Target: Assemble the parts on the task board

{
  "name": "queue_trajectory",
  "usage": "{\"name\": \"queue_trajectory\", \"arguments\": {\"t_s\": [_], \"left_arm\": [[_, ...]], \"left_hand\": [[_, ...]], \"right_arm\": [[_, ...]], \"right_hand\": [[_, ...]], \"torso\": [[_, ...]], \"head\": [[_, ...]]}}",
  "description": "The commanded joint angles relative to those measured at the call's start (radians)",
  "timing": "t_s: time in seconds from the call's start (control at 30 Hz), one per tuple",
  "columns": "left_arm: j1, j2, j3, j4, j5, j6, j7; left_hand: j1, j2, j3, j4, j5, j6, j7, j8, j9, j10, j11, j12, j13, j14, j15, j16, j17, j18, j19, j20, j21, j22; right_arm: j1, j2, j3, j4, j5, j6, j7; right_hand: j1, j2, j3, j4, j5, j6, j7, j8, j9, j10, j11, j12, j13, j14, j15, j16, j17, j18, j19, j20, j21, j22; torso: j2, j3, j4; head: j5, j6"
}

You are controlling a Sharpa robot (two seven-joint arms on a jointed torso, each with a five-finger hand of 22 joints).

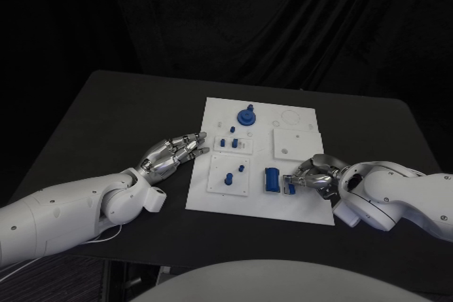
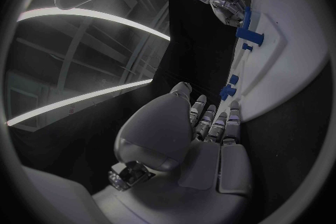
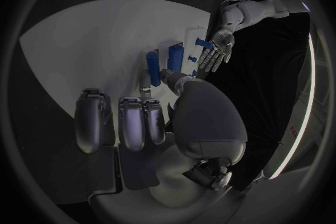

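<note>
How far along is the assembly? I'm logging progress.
Looks early to midway. A round blue knob already stands at the board's far end, and small pegs sit mid-board. The right hand pinches a blue piece beside a blue cylinder. The left hand rests open at the board's edge.
</note>
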Motion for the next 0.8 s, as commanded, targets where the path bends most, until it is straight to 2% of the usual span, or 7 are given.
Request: {"name": "queue_trajectory", "arguments": {"t_s": [0.03, 0.07, 0.23, 0.6, 0.8], "left_arm": [[-0.010, 0.001, -0.007, -0.005, -0.004, -0.004, -0.044], [-0.011, 0.001, -0.007, -0.005, -0.004, -0.004, -0.044], [-0.011, 0.002, -0.007, -0.005, -0.004, -0.003, -0.045], [-0.011, 0.000, -0.007, -0.005, -0.004, -0.003, -0.045], [-0.012, 0.001, -0.007, -0.005, -0.004, -0.003, -0.046]], "left_hand": [[-0.006, -0.003, 0.006, 0.000, 0.001, -0.003, 0.001, 0.003, 0.000, 0.001, 0.005, 0.006, 0.001, 0.003, 0.004, 0.005, 0.001, -0.011, 0.001, 0.008, -0.006, -0.002], [-0.006, -0.003, 0.006, 0.000, 0.001, -0.003, 0.001, 0.003, 0.000, 0.001, 0.005, 0.006, 0.001, 0.003, 0.004, 0.005, 0.001, -0.011, 0.001, 0.008, -0.006, -0.002], [-0.007, -0.004, 0.008, 0.000, 0.001, -0.004, -0.001, 0.003, 0.000, 0.005, 0.014, 0.010, 0.002, 0.003, 0.005, 0.005, 0.001, -0.012, 0.000, 0.008, -0.005, -0.002], [-0.007, -0.004, 0.008, 0.000, 0.001, -0.004, -0.001, 0.003, 0.000, 0.005, 0.014, 0.010, 0.002, 0.003, 0.005, 0.005, 0.001, -0.012, 0.000, 0.008, -0.005, -0.002], [-0.007, -0.004, 0.008, 0.000, 0.001, -0.004, -0.001, 0.003, 0.000, 0.005, 0.014, 0.010, 0.002, 0.003, 0.005, 0.005, 0.001, -0.012, 0.000, 0.008, -0.005, -0.002]], "right_arm": [[-0.005, 0.004, -0.001, -0.001, -0.005, 0.017, -0.005], [-0.005, 0.004, -0.001, -0.001, -0.005, 0.017, -0.005], [-0.005, 0.006, -0.001, -0.003, -0.005, 0.023, -0.010], [-0.005, 0.011, -0.001, -0.007, -0.034, 0.048, -0.023], [-0.005, 0.013, -0.001, -0.007, -0.038, 0.054, -0.025]], "right_hand": [[-0.013, 0.002, 0.004, -0.015, 0.004, -0.002, -0.003, -0.001, 0.002, 0.104, 0.001, 0.003, 0.263, 0.087, 0.000, -0.004, 0.171, 0.000, 0.032, -0.002, -0.003, 0.211], [-0.022, 0.004, -0.014, -0.008, 0.003, -0.003, -0.002, 0.000, 0.004, 0.104, 0.002, 0.003, 0.263, 0.087, 0.001, -0.004, 0.171, 0.000, 0.031, -0.001, -0.005, 0.210], [-0.029, 0.010, -0.031, -0.002, 0.003, -0.005, -0.001, -0.001, 0.005, 0.104, 0.003, 0.003, 0.263, 0.087, 0.002, -0.004, 0.171, 0.000, 0.031, 0.000, -0.005, 0.210], [-0.060, 0.013, -0.091, 0.029, 0.004, -0.018, 0.006, -0.009, 0.006, 0.104, 0.010, 0.003, 0.263, 0.086, 0.007, -0.006, 0.167, 0.002, 0.028, 0.005, -0.011, 0.208], [-0.081, 0.011, -0.144, 0.052, 0.003, -0.023, 0.011, -0.012, 0.008, 0.104, 0.014, 0.003, 0.263, 0.085, 0.011, -0.006, 0.166, 0.002, 0.027, 0.009, -0.013, 0.208]], "torso": [[0.000, -0.0006, 0.0002], [0.000, -0.0004, 0.0004], [0.000, 0.0000, 0.0006], [0.000, -0.0001, -0.0002], [0.000, -0.0004, 0.0009]], "head": [[-0.001, 0.000], [-0.001, 0.000], [0.000, 0.000], [0.002, 0.000], [0.002, 0.000]]}}
